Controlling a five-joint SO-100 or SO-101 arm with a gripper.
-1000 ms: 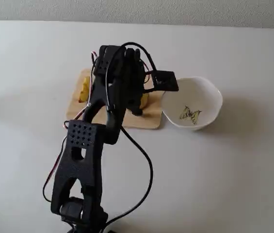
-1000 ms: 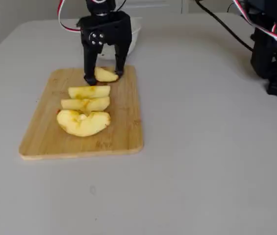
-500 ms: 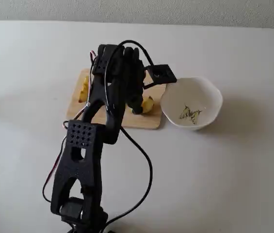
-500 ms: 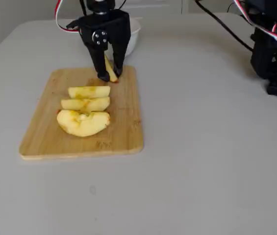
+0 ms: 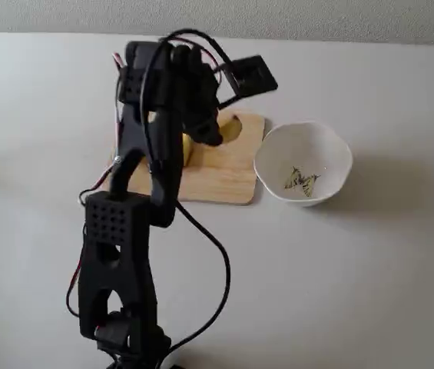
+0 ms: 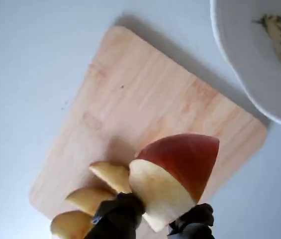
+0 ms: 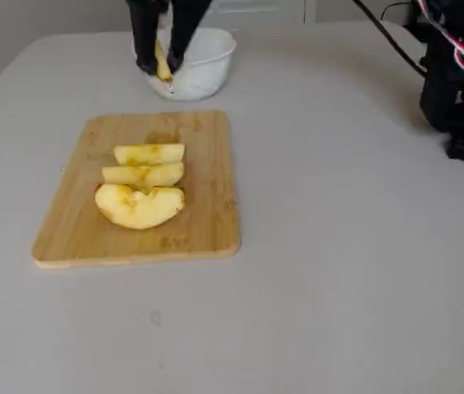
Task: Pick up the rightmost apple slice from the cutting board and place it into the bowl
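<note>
My gripper is shut on the rightmost apple slice, a plump wedge with pale flesh and red skin. It hangs in the air above the cutting board. In a fixed view the gripper holds the slice in front of the white bowl. Three slimmer yellow wedges lie on the board. The bowl stands to the right of the board and shows a yellow-grey butterfly mark. In that view the slice shows at the gripper's tip.
The black arm rises from its base at the near table edge, with a cable looping beside it. A black block with red wires stands at the right of a fixed view. Bare grey table surrounds the board.
</note>
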